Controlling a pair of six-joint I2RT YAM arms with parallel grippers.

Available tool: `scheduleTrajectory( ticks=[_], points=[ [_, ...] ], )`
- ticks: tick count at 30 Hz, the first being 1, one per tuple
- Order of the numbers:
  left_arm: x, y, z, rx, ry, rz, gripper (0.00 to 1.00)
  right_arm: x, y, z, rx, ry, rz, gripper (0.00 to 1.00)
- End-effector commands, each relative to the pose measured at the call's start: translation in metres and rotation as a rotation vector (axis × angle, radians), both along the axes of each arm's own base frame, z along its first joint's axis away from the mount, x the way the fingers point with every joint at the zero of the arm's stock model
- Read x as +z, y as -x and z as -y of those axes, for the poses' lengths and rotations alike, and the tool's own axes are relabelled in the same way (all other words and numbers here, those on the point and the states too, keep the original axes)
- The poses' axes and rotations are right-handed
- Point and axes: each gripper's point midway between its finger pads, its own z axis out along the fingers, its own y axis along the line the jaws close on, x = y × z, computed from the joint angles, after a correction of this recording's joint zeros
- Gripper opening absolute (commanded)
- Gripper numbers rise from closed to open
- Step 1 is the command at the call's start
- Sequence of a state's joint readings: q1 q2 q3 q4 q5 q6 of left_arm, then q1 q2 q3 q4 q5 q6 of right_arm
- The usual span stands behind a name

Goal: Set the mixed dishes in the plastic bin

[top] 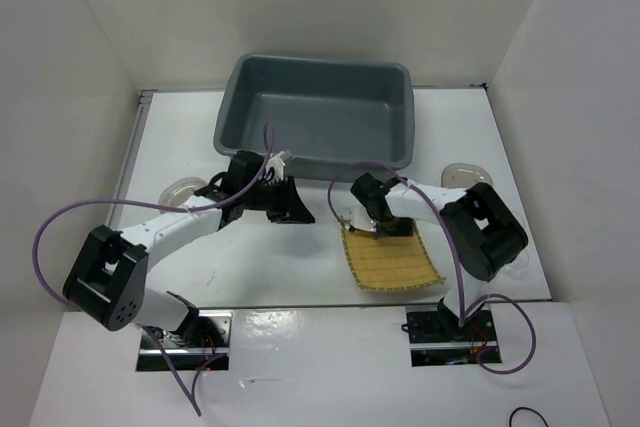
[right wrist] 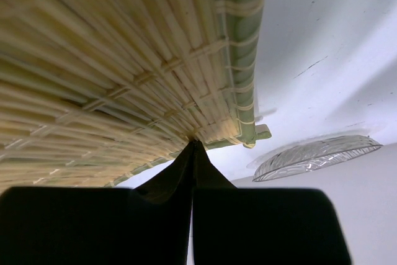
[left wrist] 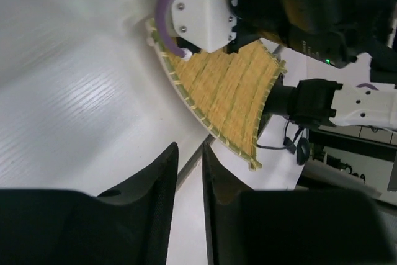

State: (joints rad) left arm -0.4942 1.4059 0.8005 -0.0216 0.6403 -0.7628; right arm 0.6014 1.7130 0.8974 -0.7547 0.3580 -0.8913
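Top view: the bin (top: 310,112) sits at the far side, the mat (top: 392,265) lies before it under the right gripper (top: 380,225), and the left gripper (top: 288,207) is near the bin's front wall. Left wrist view: the left jaws stand narrowly apart, empty, with the mat ahead, apparently raised at one edge. Right wrist view: the right jaws are pinched on the mat's edge, with a saucer (right wrist: 316,156) just beyond.

The bin (top: 315,112) is shown clear from above, its near wall crowded by the left gripper (top: 283,205). Bare table (top: 260,267) is offered centrally; rightward, passage is blocked by the lifted mat (top: 395,265) and a saucer (top: 466,174).
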Motion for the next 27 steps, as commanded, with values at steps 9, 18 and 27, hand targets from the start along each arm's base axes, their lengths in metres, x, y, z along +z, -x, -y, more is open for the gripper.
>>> scheduleTrajectory(
  ticks=[9,18,27],
  points=[
    [0.01,0.023,0.031,0.006,0.1,-0.288,0.85,-0.047,0.036,-0.039,-0.039,-0.248,-0.207,0.0],
    [0.017,0.05,0.067,0.051,0.163,-0.47,0.87,-0.042,0.035,-0.045,-0.044,-0.281,-0.195,0.0],
    [0.017,0.053,0.092,0.058,0.081,-0.583,0.9,-0.034,0.032,-0.049,-0.04,-0.304,-0.179,0.0]
  ],
)
